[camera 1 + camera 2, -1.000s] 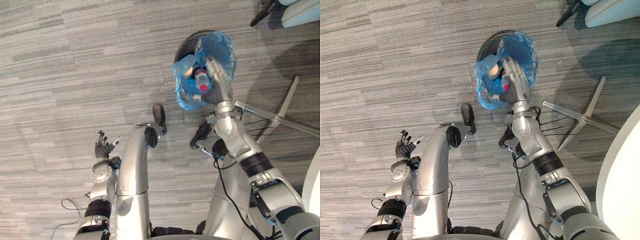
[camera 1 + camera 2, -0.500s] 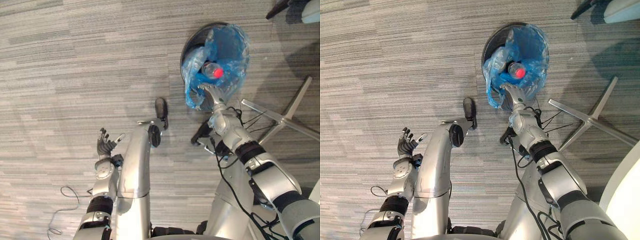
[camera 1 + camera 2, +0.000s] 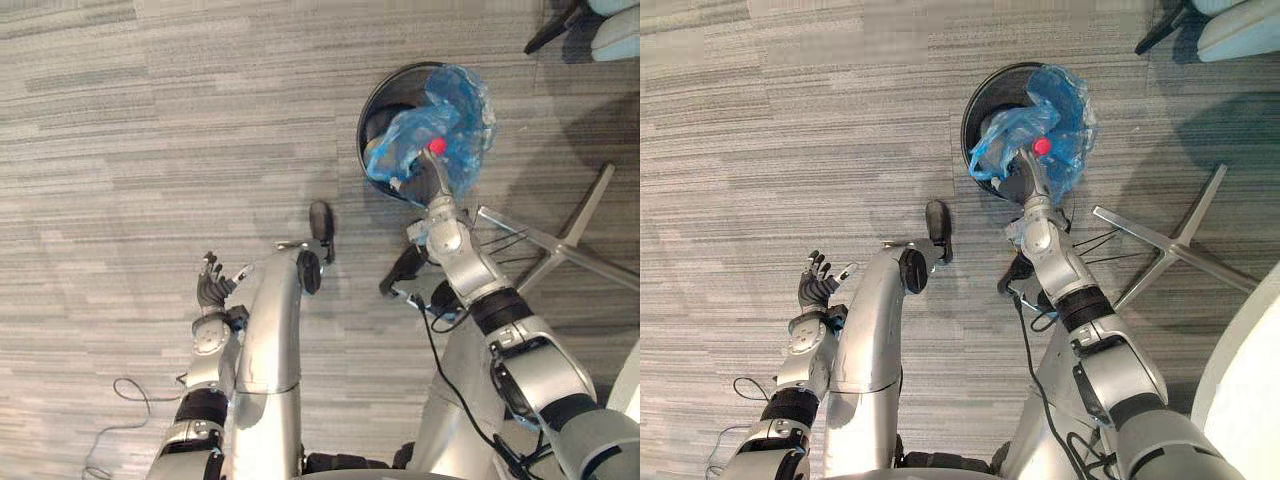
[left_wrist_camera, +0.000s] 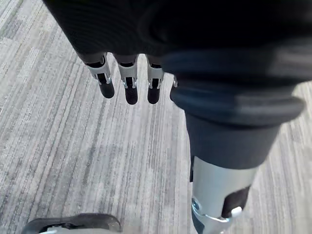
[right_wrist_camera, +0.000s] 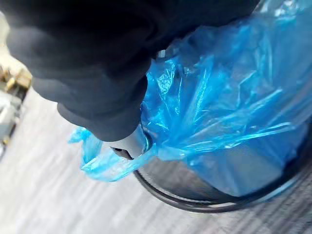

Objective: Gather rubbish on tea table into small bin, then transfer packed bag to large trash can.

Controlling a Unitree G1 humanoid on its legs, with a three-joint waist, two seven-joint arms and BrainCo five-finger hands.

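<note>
Blue bag bunched higher over black bin; right hand closed on the bag; left hand open.

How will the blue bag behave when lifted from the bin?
Probably floppy: the bag is thin crumpled film, sagging over the bin rim. Likely bottom-heavy and swinging, since a bottle lies inside. May tear if snagged.
</note>
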